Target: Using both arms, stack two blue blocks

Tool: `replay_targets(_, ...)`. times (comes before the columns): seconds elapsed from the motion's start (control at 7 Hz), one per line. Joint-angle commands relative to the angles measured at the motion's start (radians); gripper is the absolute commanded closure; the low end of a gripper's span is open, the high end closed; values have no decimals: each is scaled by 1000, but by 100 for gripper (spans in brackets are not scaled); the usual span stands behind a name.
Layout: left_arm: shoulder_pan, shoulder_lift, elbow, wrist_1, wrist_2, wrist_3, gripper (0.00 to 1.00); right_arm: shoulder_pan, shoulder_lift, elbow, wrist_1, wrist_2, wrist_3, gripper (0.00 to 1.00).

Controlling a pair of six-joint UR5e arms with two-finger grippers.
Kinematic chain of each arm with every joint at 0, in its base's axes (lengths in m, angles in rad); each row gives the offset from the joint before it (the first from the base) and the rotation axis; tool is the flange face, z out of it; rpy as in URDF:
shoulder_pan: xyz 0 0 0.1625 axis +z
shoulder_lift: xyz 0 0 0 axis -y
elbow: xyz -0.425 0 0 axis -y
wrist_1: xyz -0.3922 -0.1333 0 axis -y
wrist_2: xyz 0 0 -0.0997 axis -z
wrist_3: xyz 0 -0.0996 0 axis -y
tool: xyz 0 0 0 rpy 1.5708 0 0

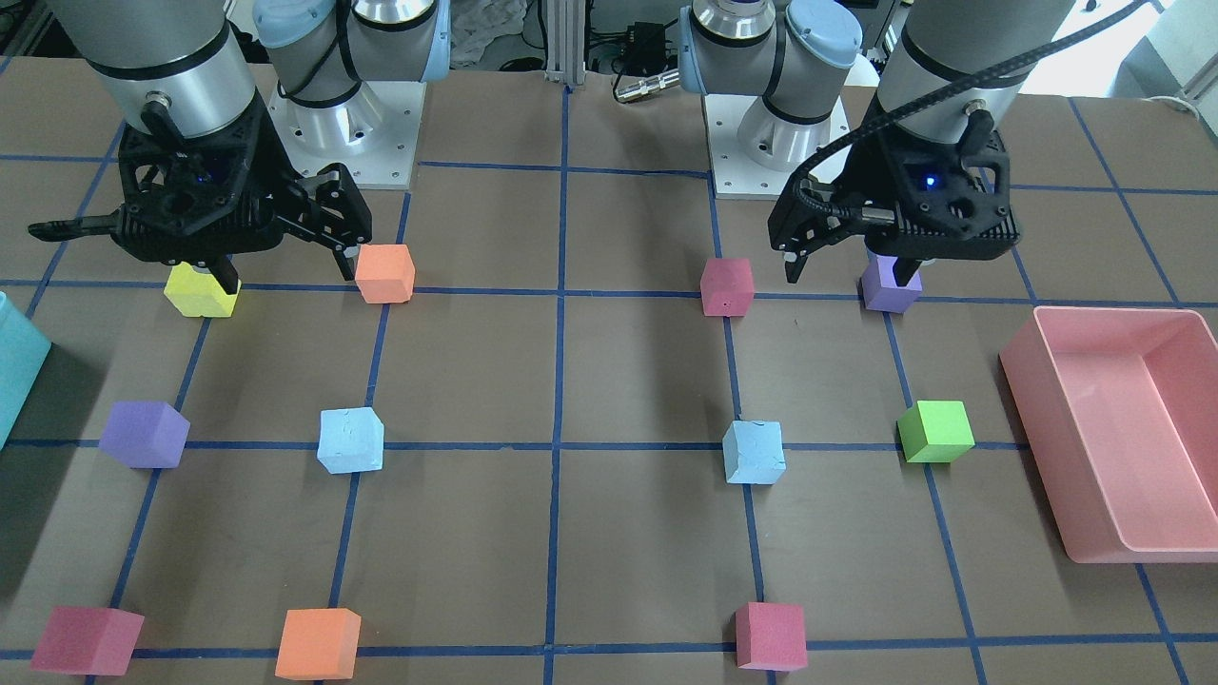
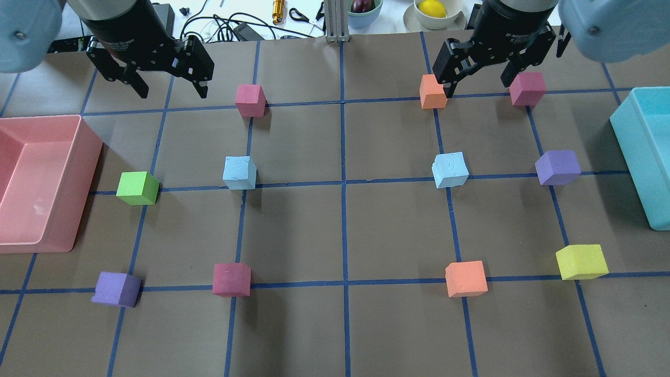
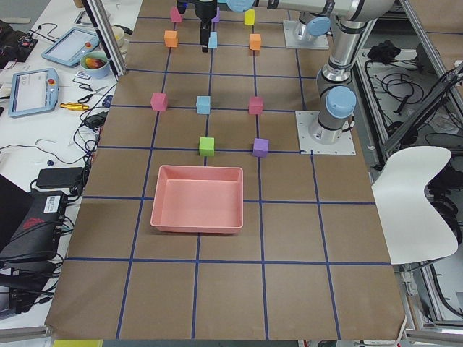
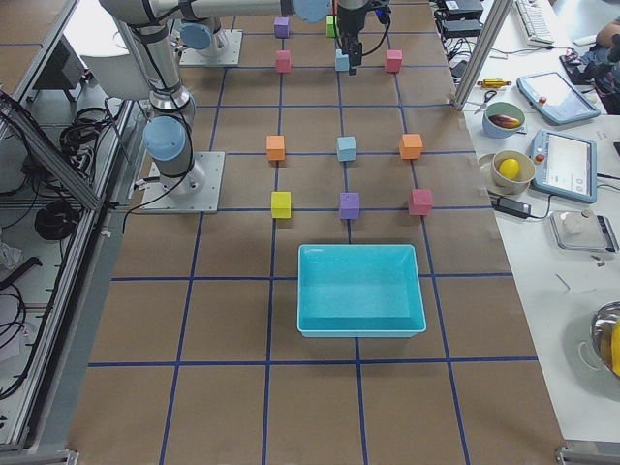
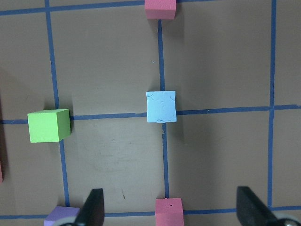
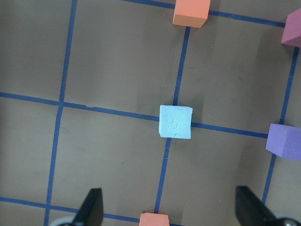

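Two pale blue blocks lie apart on the table, one on my left side [image 2: 239,173] and one on my right side [image 2: 450,169]; the front-facing view shows them too [image 1: 754,452] [image 1: 350,440]. My left gripper [image 2: 172,93] is open and empty, held high over the table; its wrist view has the left blue block [image 5: 161,106] centred ahead of the spread fingers [image 5: 94,209]. My right gripper [image 2: 477,86] is also open, empty and high; its wrist view centres the right blue block [image 6: 176,121].
A pink bin [image 2: 78,157] stands at the left edge and a teal bin [image 2: 628,141] at the right edge. Green [image 2: 137,188], purple [image 2: 557,167], pink [image 2: 250,99], orange [image 2: 432,91] and yellow [image 2: 581,262] cubes lie on the grid around the blue blocks.
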Motion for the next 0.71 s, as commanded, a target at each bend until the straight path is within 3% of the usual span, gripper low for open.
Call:
replay_targets(0.0, 17, 18, -1, 9, -19, 7, 0, 0, 0, 1, 1, -8, 0, 0)
replay_targets(0.57, 13, 16, -9, 9, -33, 6, 0, 0, 3, -3, 10, -2, -11, 0)
